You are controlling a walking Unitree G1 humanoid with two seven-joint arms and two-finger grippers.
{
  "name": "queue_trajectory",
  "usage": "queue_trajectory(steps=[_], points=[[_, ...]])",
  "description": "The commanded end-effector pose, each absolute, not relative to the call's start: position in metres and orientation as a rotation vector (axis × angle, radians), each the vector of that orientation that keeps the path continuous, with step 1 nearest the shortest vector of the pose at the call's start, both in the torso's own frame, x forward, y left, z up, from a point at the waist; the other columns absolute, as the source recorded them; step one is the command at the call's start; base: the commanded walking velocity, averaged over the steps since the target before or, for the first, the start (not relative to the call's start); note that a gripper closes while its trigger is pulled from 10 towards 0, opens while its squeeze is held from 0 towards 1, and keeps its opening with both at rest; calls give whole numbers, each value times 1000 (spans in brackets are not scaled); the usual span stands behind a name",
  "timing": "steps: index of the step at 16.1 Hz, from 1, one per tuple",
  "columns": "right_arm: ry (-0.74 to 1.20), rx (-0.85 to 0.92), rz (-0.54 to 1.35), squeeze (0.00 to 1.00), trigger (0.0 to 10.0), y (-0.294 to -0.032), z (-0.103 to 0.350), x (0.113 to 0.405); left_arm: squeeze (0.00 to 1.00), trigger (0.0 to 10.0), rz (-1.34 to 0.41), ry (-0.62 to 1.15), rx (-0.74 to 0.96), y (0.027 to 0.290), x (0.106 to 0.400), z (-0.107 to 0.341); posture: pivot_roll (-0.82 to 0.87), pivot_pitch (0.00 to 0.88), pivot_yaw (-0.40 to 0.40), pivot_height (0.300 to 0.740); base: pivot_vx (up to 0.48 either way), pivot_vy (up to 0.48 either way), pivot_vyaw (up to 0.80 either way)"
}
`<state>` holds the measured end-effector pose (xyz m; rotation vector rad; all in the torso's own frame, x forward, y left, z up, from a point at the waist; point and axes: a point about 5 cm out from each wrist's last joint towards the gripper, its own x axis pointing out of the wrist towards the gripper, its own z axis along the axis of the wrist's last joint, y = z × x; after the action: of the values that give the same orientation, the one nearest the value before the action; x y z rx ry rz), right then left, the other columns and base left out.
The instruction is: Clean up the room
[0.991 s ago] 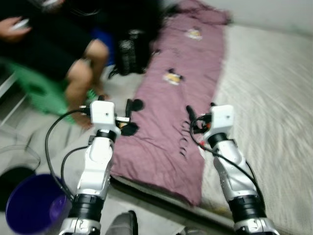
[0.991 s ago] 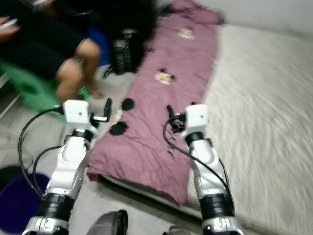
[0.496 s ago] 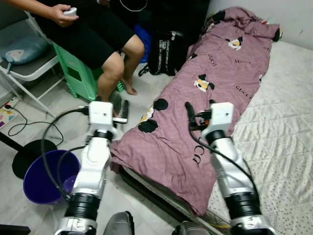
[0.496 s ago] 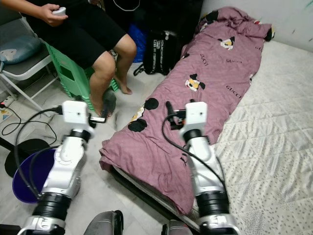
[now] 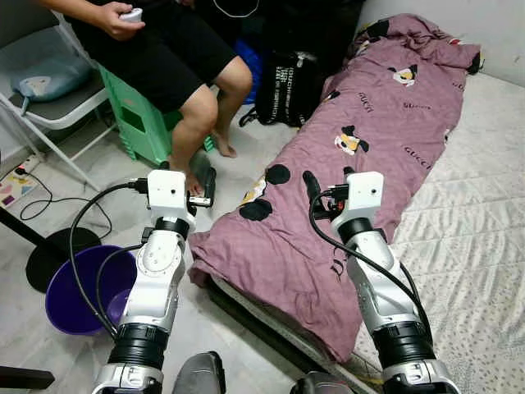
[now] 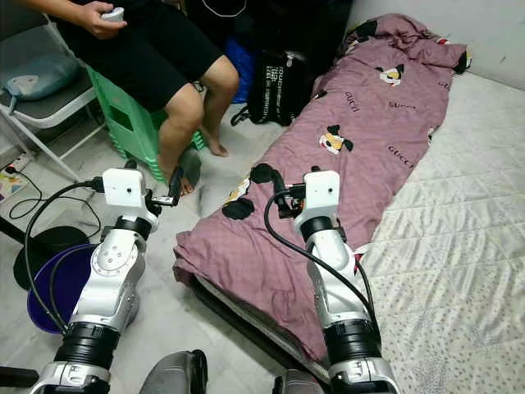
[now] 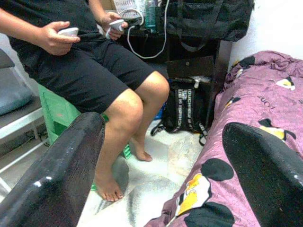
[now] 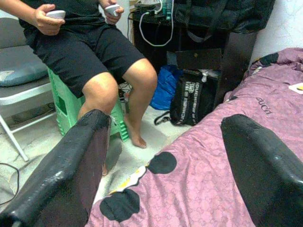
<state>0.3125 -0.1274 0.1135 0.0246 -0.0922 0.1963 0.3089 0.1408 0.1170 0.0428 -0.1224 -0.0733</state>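
A purple bucket (image 5: 70, 287) stood on the floor (image 5: 246, 148) by the left arm, its contents unclear. The pink blanket (image 5: 361, 139) lay along the bed (image 5: 476, 197). Both the left gripper (image 7: 161, 156) and right gripper (image 8: 163, 156) had fingers spread wide, holding nothing.

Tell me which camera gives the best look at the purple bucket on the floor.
The left eye view: the purple bucket shows most of its round rim and inside, beside the left arm, partly crossed by a black cable. The right eye view catches it partly, behind the arm. The wrist views look toward the seated person and the blanket instead.
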Motion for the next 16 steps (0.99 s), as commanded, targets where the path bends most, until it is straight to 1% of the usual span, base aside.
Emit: queue_trajectory(steps=[1, 8, 16], points=[[-92, 24, 190, 0, 10000, -129, 113, 314, 0, 10000, -73, -127, 41, 141, 310, 118, 2, 85, -9, 740, 0, 281, 0], [-94, 16, 196, 0, 10000, -129, 114, 315, 0, 10000, -71, -127, 43, 141, 311, 119, 3, 75, -10, 740, 0, 0, 0], [-97, 17, 194, 0, 10000, -128, 114, 317, 0, 10000, -70, -132, 41, 142, 313, 120, 3, 78, -8, 740, 0, 361, 0]])
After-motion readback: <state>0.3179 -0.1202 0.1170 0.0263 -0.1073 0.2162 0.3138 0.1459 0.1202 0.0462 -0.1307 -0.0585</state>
